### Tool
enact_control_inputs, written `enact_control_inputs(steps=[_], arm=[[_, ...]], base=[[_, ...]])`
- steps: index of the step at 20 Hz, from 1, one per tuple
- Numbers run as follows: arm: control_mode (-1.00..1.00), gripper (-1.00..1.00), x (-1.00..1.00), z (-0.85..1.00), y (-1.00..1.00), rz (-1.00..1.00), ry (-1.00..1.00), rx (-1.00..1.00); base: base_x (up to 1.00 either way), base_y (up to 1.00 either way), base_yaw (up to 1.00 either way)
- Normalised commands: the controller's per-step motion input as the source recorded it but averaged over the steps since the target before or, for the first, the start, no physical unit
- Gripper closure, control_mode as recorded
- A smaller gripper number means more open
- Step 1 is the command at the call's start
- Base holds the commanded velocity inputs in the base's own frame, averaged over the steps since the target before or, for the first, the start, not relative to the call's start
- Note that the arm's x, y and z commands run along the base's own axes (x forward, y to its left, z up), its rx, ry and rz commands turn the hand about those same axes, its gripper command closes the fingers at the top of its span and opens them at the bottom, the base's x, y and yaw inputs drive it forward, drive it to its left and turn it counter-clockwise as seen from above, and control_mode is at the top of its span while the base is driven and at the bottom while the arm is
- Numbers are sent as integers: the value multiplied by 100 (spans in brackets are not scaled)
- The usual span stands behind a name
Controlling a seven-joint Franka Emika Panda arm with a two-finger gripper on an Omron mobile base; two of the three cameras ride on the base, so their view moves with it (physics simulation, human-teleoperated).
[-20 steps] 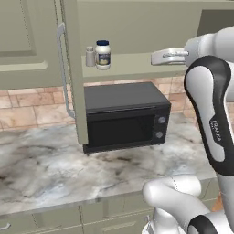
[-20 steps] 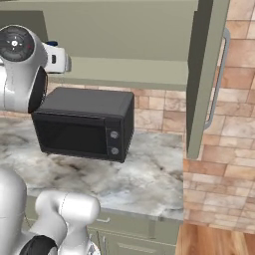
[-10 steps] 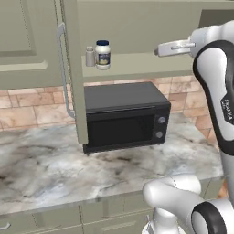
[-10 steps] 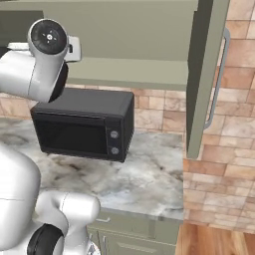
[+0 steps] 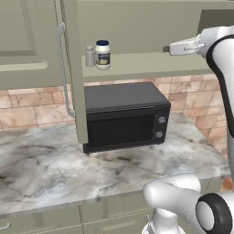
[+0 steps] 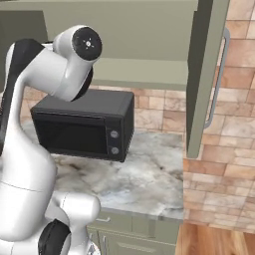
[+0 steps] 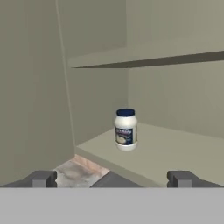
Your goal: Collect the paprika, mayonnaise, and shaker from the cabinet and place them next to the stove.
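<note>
Over the last second the arm has shifted a little at the height of the open cabinet, so the hand now points along the shelf, which I take as the approach to a first pick. The hand is wide open and holds nothing. In the hand view the mayonnaise stands upright on the shelf at about 12 o'clock, well apart from the fingertips; in the left base view it sits at 9 o'clock of the hand, the shaker just beside it.
</note>
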Motion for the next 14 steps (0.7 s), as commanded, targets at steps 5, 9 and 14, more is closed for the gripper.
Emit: enact_control_inputs(steps=[5, 9, 14], arm=[[-100, -100, 42, 0, -2, 0, 5, 0], [-100, -100, 44, 0, -1, 0, 9, -1], [-100, -100, 43, 11, 0, 0, 1, 0]], base=[[0, 0, 0], [0, 0, 0], [0, 0, 0]])
